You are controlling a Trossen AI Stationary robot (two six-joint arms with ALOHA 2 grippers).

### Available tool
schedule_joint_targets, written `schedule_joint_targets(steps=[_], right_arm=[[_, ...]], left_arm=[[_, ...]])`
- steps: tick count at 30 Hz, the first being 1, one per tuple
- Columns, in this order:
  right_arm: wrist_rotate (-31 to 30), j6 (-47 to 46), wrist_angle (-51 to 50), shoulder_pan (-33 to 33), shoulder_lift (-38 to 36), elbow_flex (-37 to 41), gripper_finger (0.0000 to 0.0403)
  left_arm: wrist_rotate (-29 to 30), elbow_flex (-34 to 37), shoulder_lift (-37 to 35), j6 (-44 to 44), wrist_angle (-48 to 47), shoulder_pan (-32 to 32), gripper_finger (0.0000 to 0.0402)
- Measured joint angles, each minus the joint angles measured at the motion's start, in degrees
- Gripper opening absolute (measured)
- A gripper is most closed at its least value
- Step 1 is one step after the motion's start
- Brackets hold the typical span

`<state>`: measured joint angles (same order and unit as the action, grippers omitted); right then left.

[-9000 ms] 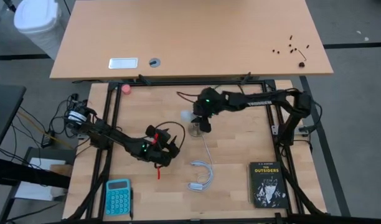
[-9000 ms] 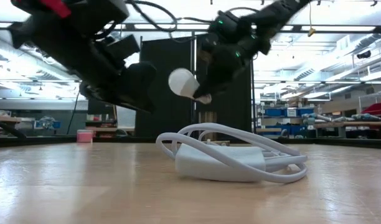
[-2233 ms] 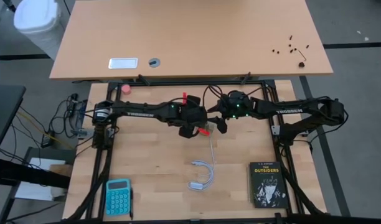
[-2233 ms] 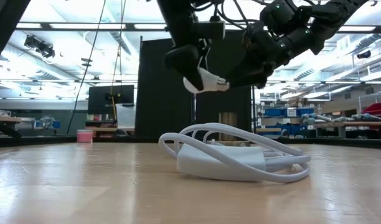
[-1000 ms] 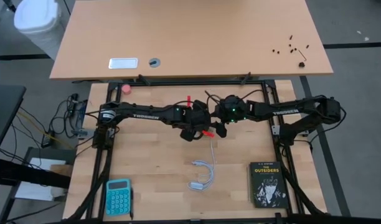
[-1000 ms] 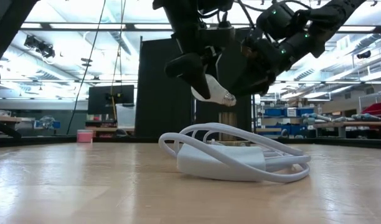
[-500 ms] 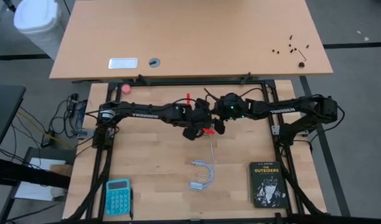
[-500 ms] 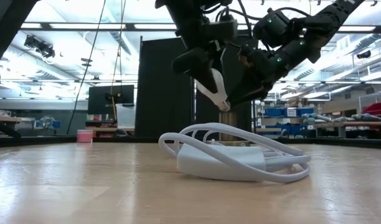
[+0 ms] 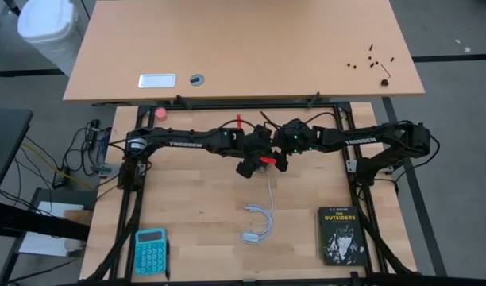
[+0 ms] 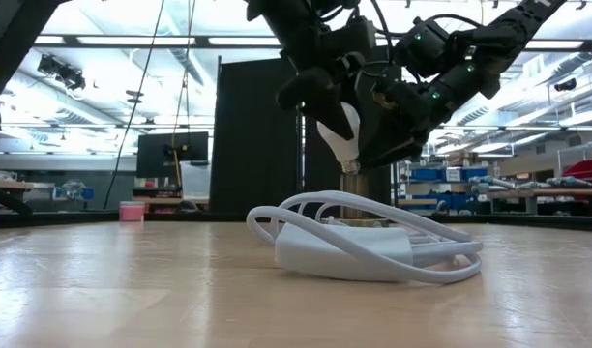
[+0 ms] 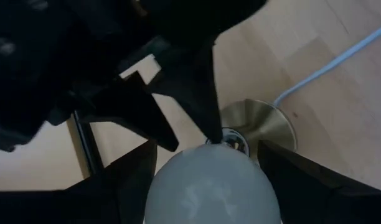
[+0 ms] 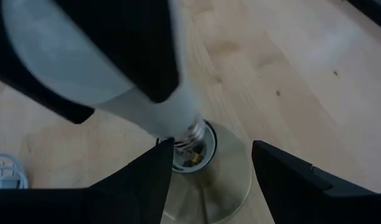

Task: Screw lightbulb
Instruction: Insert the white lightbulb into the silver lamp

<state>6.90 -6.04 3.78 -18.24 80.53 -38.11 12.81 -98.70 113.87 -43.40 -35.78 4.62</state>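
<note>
The bulb is white and frosted, pear-shaped, narrowing to a greyish threaded base, and it hangs base-down over the middle of the table, slightly tilted. Its base sits right at the mouth of the socket, a round brushed-metal disc with a white cord running off toward the table's front. I can't tell whether the thread has actually caught.

The left gripper has its fingers clamped on the globe from above; in the left wrist view the globe fills the gap between the two dark fingers. The right gripper is open above the socket, its fingertips beside the bulb's neck.

Readable stuff: both arms have white lettering along the forearm, which says "TROSSEN". The black book at the front right says "THE OUTSIDERS".

Also on the table: the cord's coil with a white plug, a teal calculator at the front left, and a small pink flat-topped block at the back left.
</note>
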Motion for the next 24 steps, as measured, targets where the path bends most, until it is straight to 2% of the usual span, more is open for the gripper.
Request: schedule_joint_targets(steps=[10, 24], right_arm=[[0.7, -1.4, -3.6, -0.8, -1.1, 0.0, 0.0229], [2.4, -0.4, -5.6, -2.3, -1.0, 0.0, 0.0226]], left_arm=[[-6.0, 0.0, 1.1, -1.2, 2.1, 2.7, 0.0275], [-8.1, -0.5, 2.8, -1.3, 0.4, 2.9, 0.0275]])
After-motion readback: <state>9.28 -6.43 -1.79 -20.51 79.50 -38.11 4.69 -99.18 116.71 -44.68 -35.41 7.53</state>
